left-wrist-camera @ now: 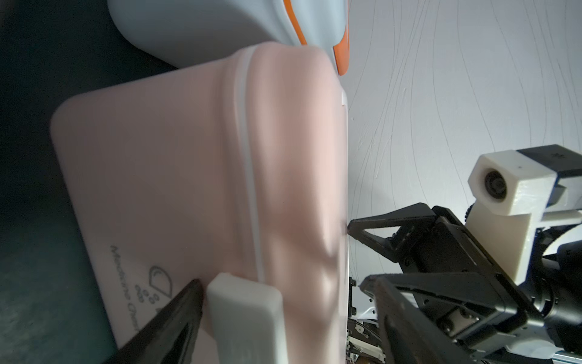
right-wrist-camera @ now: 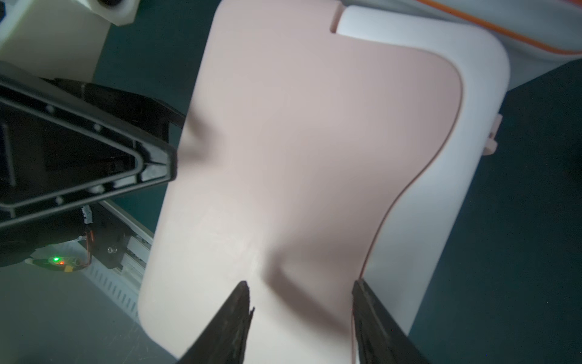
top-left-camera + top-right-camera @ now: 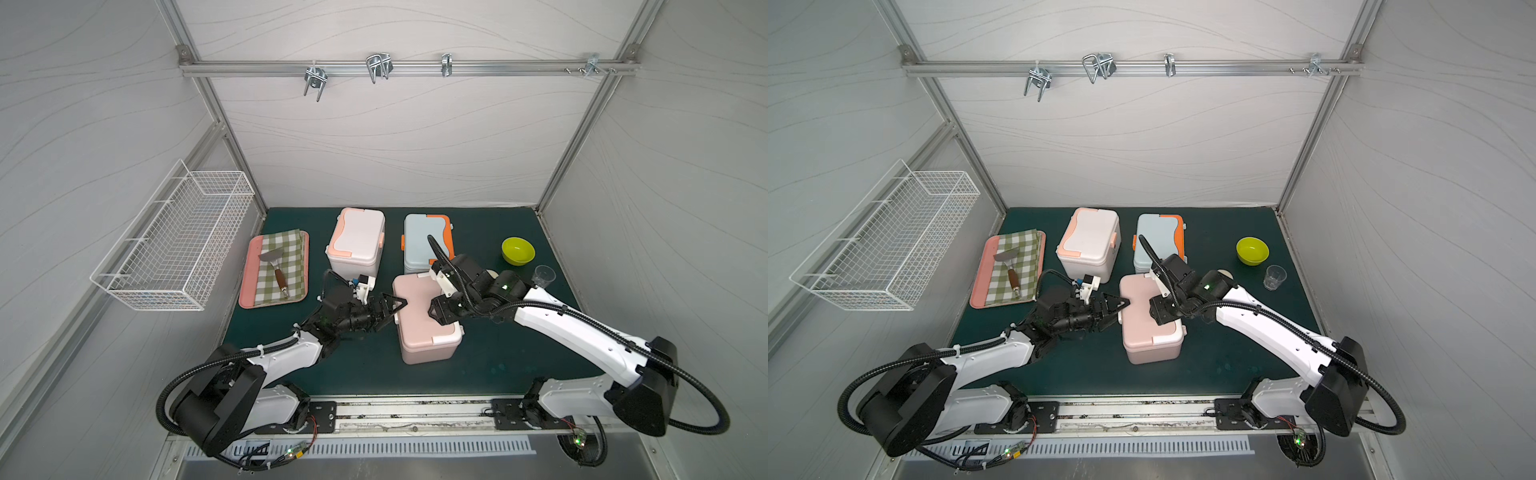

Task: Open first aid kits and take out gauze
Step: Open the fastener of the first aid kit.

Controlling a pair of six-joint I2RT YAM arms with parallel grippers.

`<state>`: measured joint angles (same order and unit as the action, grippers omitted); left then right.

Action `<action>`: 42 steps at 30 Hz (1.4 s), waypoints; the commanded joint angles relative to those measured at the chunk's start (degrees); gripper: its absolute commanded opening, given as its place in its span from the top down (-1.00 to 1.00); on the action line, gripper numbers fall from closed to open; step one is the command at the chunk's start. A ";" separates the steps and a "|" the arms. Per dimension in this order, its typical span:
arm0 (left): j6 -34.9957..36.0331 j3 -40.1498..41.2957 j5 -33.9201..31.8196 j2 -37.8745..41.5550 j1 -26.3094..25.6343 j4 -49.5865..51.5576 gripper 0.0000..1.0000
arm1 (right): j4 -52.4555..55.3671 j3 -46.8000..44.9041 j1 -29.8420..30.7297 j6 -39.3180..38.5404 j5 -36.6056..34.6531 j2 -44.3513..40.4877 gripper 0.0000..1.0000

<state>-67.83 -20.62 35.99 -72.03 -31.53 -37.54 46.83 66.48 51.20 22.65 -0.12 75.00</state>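
Top views look down from above; wrist cameras (very close) share the pink kit [image 1: 176, 189].

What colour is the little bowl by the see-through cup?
The bowl is bright yellow-green, best seen in a top view.

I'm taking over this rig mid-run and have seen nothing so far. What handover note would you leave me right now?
Left gripper: open, jaws around the white latch on the pink kit.
Right gripper: open, over that kit's lid, holding nothing.
White-and-peach kit and blue-and-orange kit stand behind it.
Done: nothing yet; all three lids are shut and no gauze is in view.
Left: unlatch and open each kit, then take out the gauze.
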 commanded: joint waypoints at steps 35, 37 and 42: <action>-5.07 5.91 6.33 19.81 7.51 2.51 -0.64 | 1.46 -3.64 1.45 2.75 1.76 10.25 -0.05; -4.49 6.20 5.87 21.36 7.95 5.18 -0.66 | 1.24 -3.55 1.45 2.83 2.41 10.23 -0.06; -3.47 7.51 5.64 19.73 8.06 5.44 -0.77 | 1.15 -2.14 2.48 3.32 1.94 7.65 -0.12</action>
<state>-71.13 -13.76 40.53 -51.03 -23.73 -31.18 39.09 67.26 51.86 24.14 -2.68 79.75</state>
